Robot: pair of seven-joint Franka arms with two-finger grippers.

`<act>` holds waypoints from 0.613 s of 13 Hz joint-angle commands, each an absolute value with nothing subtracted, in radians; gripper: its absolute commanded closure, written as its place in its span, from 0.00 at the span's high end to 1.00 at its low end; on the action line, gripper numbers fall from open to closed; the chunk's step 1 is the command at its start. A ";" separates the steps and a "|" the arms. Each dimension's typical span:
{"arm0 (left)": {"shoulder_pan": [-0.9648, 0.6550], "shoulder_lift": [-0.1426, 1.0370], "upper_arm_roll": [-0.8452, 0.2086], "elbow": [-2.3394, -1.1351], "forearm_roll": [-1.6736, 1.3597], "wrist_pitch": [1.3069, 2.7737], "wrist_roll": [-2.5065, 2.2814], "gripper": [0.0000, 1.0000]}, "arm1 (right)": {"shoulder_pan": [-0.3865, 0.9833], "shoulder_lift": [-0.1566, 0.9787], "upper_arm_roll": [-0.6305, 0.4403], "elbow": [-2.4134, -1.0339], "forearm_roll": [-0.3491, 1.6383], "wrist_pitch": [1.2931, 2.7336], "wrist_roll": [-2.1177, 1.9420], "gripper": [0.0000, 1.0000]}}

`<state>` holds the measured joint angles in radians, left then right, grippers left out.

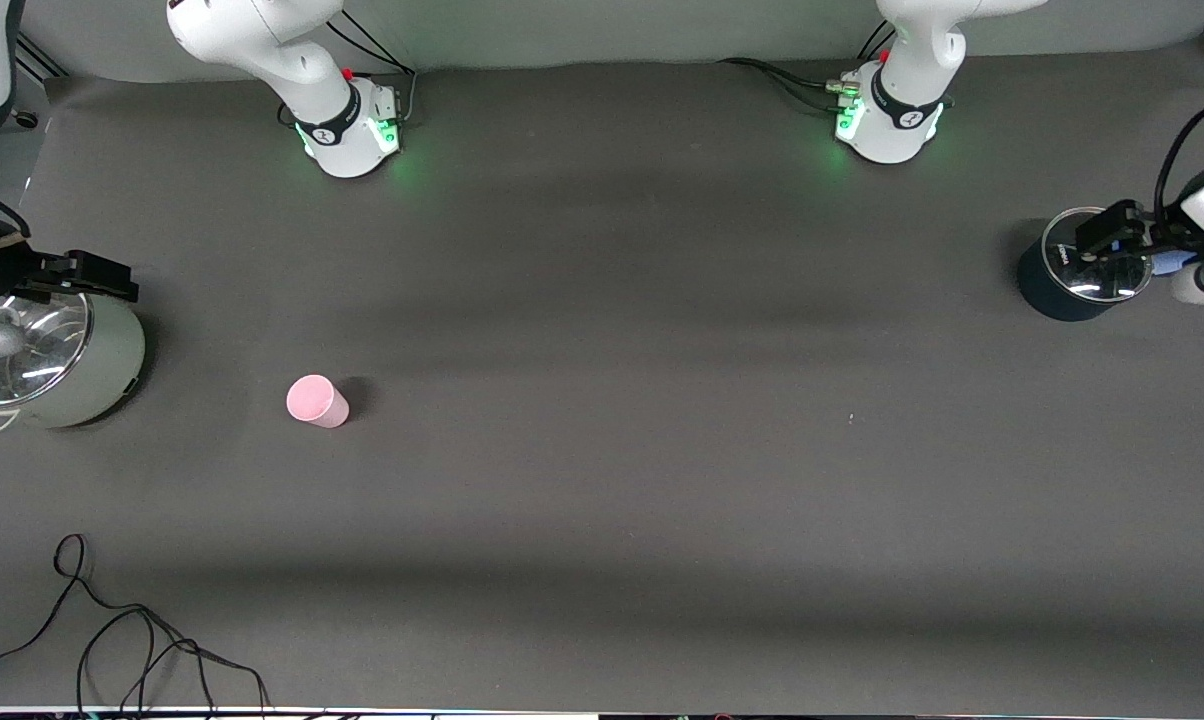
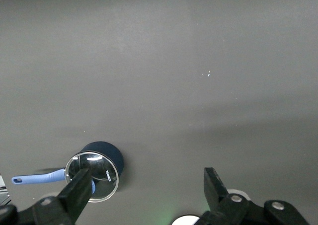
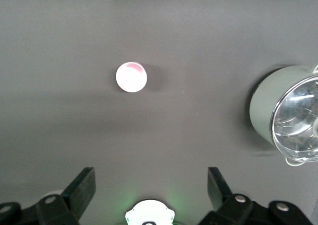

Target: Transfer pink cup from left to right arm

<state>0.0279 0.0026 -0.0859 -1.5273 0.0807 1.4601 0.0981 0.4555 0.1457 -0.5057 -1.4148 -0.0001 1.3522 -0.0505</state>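
Observation:
The pink cup [image 1: 317, 401] stands alone on the dark table mat, toward the right arm's end, and nothing touches it. From above, the right wrist view shows it as a pale round disc, the pink cup [image 3: 131, 77]. My right gripper [image 1: 90, 274] hangs open and empty above the grey-green pot, well apart from the cup; its jaws [image 3: 150, 178] stand wide. My left gripper [image 1: 1112, 236] is open and empty over the dark blue pot at the left arm's end, and its jaws [image 2: 146, 180] are spread wide with table and part of the pot's lid in view between them.
A grey-green pot [image 1: 112, 370] with a glass lid stands at the right arm's end, also the grey-green pot [image 3: 263, 106]. A dark blue pot [image 1: 1047, 285] with a glass lid and blue handle [image 2: 37, 178] stands at the left arm's end. A black cable [image 1: 112, 640] lies near the front edge.

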 commanded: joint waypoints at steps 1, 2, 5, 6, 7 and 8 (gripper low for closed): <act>-0.018 -0.061 -0.044 -1.594 0.058 1.479 0.095 1.00 | 0.338 0.082 -0.334 -1.474 -0.072 1.361 0.009 1.00; -0.018 -0.060 -0.048 -1.582 0.045 1.465 0.095 0.99 | 0.292 0.052 -0.260 -1.511 -0.102 1.382 0.011 1.00; -0.018 -0.052 -0.051 -1.560 0.019 1.443 0.095 0.99 | 0.275 -0.029 -0.221 -1.644 -0.112 1.500 0.038 1.00; -0.018 -0.049 -0.049 -1.565 -0.001 1.442 0.095 1.00 | 0.264 -0.076 -0.209 -1.713 -0.112 1.572 0.038 1.00; -0.018 -0.049 -0.049 -1.574 -0.003 1.450 0.095 0.99 | 0.223 -0.116 -0.181 -1.768 -0.109 1.627 0.040 1.00; -0.018 -0.049 -0.049 -1.589 -0.003 1.466 0.095 1.00 | 0.156 -0.138 -0.125 -1.790 -0.100 1.641 0.040 1.00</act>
<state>0.0012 -0.0378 -0.0680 -1.5634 0.0106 1.4560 0.0981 0.2491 -0.0261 -0.2088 -1.6591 -0.0869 1.5657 0.0135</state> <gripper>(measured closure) 0.000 0.000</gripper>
